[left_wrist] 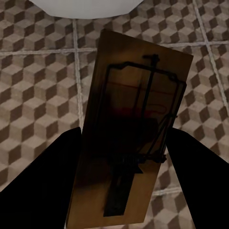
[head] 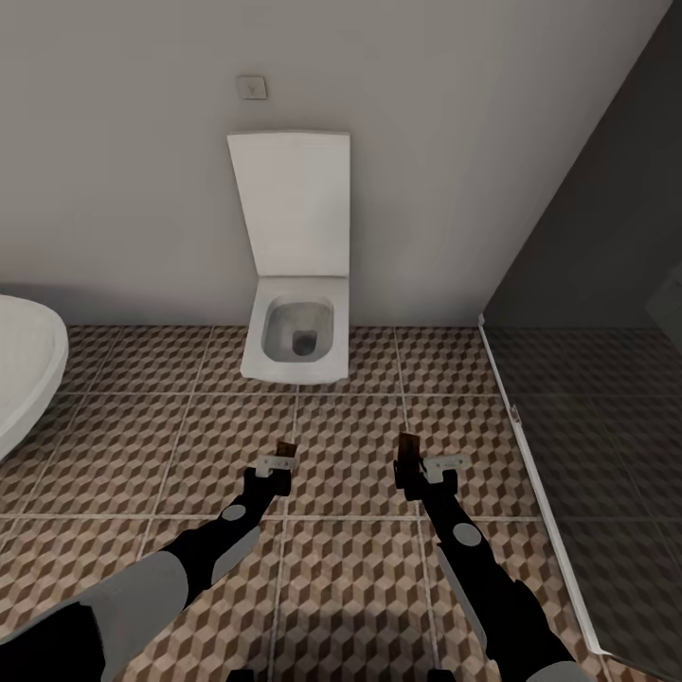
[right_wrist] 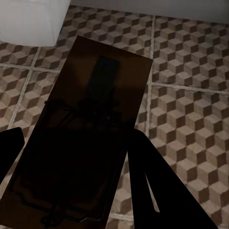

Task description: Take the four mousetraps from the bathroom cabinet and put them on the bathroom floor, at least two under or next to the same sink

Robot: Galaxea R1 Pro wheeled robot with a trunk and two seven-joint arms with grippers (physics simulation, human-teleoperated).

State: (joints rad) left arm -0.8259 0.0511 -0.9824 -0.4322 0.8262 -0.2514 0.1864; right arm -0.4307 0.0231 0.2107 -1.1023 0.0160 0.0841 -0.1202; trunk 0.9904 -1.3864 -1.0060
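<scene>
Each of my grippers carries a mousetrap above the bathroom floor (head: 350, 587). In the left wrist view a tan wooden mousetrap (left_wrist: 131, 129) with dark wire and a red mark sits between the two black fingers (left_wrist: 43, 186). In the head view the left gripper (head: 282, 455) is shut on its mousetrap (head: 285, 445). The right gripper (head: 409, 464) is shut on a darker, shadowed mousetrap (right_wrist: 88, 138), seen edge-on in the head view as a mousetrap (head: 408, 450). The cabinet is out of view.
A white square toilet (head: 294, 327) with its lid up stands against the wall straight ahead. The rim of a white sink (head: 24, 365) curves in at the left. A dark glass shower screen (head: 587, 398) closes the right side. Patterned tiles lie between them.
</scene>
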